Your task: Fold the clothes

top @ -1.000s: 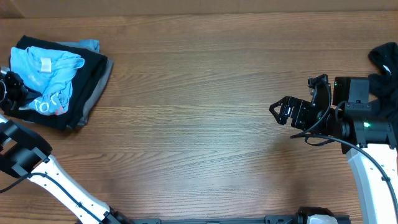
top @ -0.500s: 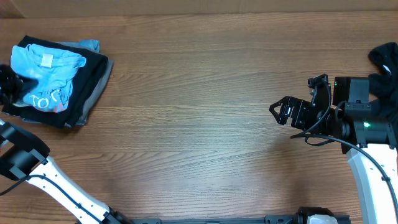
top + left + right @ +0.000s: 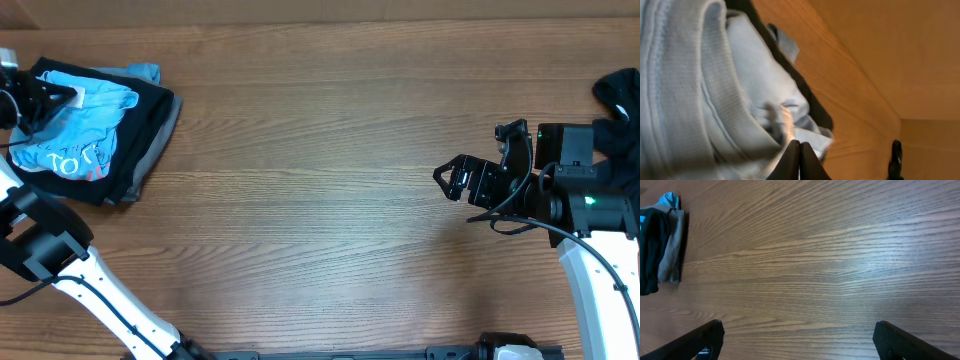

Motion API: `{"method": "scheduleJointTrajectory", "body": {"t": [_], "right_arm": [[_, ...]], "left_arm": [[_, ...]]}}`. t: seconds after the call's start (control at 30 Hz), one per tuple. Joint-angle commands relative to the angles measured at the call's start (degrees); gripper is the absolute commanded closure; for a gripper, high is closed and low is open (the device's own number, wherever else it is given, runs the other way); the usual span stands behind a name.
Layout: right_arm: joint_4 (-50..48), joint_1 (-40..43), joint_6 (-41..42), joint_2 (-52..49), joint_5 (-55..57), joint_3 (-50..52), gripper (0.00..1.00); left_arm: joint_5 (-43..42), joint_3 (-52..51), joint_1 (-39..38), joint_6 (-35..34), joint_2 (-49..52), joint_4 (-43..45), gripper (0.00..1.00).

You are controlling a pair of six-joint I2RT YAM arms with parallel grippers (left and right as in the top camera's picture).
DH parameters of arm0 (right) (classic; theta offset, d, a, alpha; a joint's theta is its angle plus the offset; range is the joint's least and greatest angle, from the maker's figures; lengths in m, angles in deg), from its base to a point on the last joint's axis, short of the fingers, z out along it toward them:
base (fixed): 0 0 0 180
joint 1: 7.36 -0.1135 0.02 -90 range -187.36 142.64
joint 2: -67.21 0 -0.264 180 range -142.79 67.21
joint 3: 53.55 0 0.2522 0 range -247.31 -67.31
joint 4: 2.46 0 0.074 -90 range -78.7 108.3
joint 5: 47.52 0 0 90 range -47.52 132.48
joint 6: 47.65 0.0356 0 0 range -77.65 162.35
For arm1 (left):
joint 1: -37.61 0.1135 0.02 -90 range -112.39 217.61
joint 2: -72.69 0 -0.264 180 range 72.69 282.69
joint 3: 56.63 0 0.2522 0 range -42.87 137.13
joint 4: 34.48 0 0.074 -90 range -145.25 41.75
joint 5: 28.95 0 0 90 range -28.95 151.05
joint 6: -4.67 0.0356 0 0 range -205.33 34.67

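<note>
Wood-grain table (image 3: 320, 220) bears clothes (image 3: 130, 130) far left; left gripper (image 3: 799, 150) closed there, right gripper (image 3: 478, 158) wide open, empty.

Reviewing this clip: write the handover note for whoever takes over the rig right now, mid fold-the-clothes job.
Left gripper: shut, holding nothing, above the light blue T-shirt at the table's far-left corner.
Right gripper: open, holding nothing, over the wood on the right side.
Clothes: the T-shirt lies crumpled on a black garment, with a grey garment beneath. Another dark garment sits at the right edge.
Done: the T-shirt shows no fold yet.
Left: spread the T-shirt flat, fold it, then probably the dark garment.
</note>
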Motion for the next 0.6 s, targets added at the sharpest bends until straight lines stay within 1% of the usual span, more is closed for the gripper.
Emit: {"method": "scheduleJointTrajectory", "body": {"t": [0.0, 0.1, 0.13, 0.2, 0.23, 0.3, 0.33, 0.43, 0.5, 0.57], "right_arm": [[-0.13, 0.24, -0.2, 0.04, 0.35, -0.5, 0.0], [-0.13, 0.24, -0.2, 0.04, 0.35, -0.5, 0.0], [-0.13, 0.24, -0.2, 0.04, 0.35, -0.5, 0.0], [-0.13, 0.24, -0.2, 0.04, 0.35, -0.5, 0.0], [-0.13, 0.24, -0.2, 0.04, 0.35, -0.5, 0.0], [-0.13, 0.24, -0.2, 0.04, 0.35, -0.5, 0.0], [-0.13, 0.24, -0.2, 0.04, 0.35, -0.5, 0.0], [-0.13, 0.24, -0.2, 0.04, 0.35, -0.5, 0.0], [-0.13, 0.24, -0.2, 0.04, 0.35, -0.5, 0.0], [-0.13, 0.24, -0.2, 0.04, 0.35, -0.5, 0.0]], "left_arm": [[-1.07, -9.11, -0.83, -0.2, -0.81, 5.49, 0.96], [-1.44, -16.61, -1.22, -1.11, -0.81, 14.05, 0.95], [-3.61, -17.51, -1.36, -2.25, -0.81, 16.83, 0.91], [-12.28, -16.98, -1.57, -2.8, -0.87, 20.28, 0.9], [-16.85, -15.06, -1.57, -5.6, -0.9, 21.51, 0.9], [-20.37, -10.88, -1.86, -10.12, -0.96, 22.6, 0.9], [-21.68, -7.67, -2.08, -10.97, -1.2, 21.94, 0.9], [-21.07, 0.44, -3.1, -10.95, -2.64, 16.44, 0.9], [-17.33, 2.86, -3.96, -10.97, -3.56, 11.52, 0.95], [-12.2, 3.43, -5.22, -10.95, -4.15, 5.64, 0.96]]}}
